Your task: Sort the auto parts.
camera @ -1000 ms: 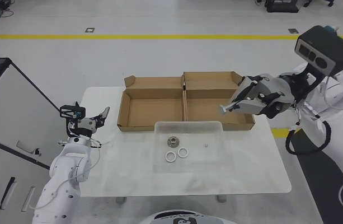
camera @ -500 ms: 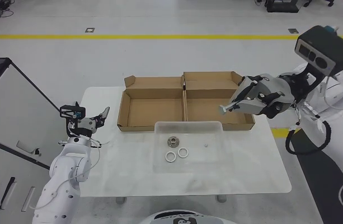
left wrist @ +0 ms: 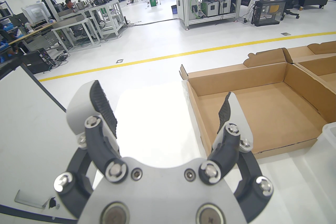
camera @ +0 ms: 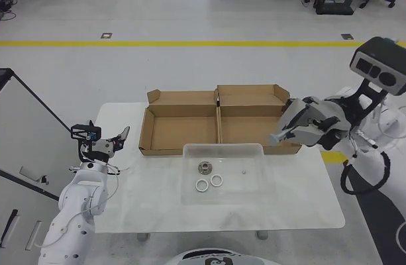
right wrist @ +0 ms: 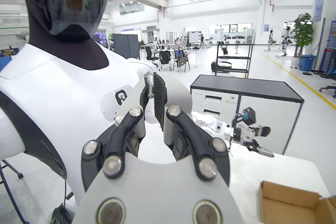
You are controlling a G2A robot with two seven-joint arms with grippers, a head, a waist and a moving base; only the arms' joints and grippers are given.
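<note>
Bolt (right wrist: 150,86) is pinched between the right jaws, with one end sticking out past the tips. It is held above the near right corner of the right box (camera: 249,129), close to the wall. If dropped there, it could hit the wall and bounce onto the tabletop (camera: 302,192). It could also slip out early. Rings (camera: 209,182) are seen in the tray (camera: 222,146). The left jaws are spread wide, beside the left box (camera: 179,131).

The bolt (right wrist: 150,86) is threaded, shiny metal, the boxes (camera: 178,134) matt brown cardboard, the tray (camera: 248,192) clear smooth plastic, the table (camera: 302,199) glossy white.
</note>
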